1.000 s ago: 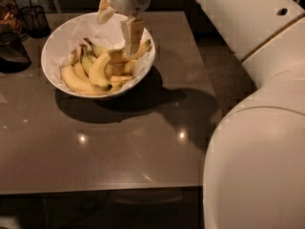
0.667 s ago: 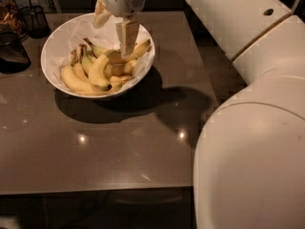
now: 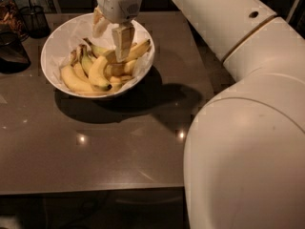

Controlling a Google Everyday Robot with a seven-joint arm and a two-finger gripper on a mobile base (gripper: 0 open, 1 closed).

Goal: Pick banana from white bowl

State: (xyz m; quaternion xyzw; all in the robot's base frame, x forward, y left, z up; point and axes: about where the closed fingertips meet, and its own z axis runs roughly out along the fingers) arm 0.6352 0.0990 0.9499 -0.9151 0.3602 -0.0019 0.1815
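White crinkled paper lines the white bowl (image 3: 51,49), which sits on a glossy grey-brown desk (image 3: 119,147) directly below the fingers. The gripper (image 3: 110,43) hangs over the bowl's far half. Its 2 pale fingers (image 3: 123,38) point down and are spread apart with a clear gap between them, and nothing is caught in that gap.

The banana (image 3: 138,49) lies just behind and beneath the nearer finger. It runs from under that finger out to the bowl's right rim, where its small dark tip rests. The finger crosses in front of its middle, so I cannot tell whether the 2 touch. The other finger stands further back and to the left, over bare paper by the far rim.

Several shorter bananas (image 3: 97,73) are heaped below and to the left of the fingers, in the near half of the bowl. Their stems point up towards the gripper.

A dark wire-mesh cup (image 3: 35,18) stands well to the left of the fingers, beyond the bowl. A dark rounded object (image 3: 12,54) sits nearer, at the desk's left edge. The robot's bulky white arm (image 3: 238,128) sweeps from the gripper's wrist down the whole right side.
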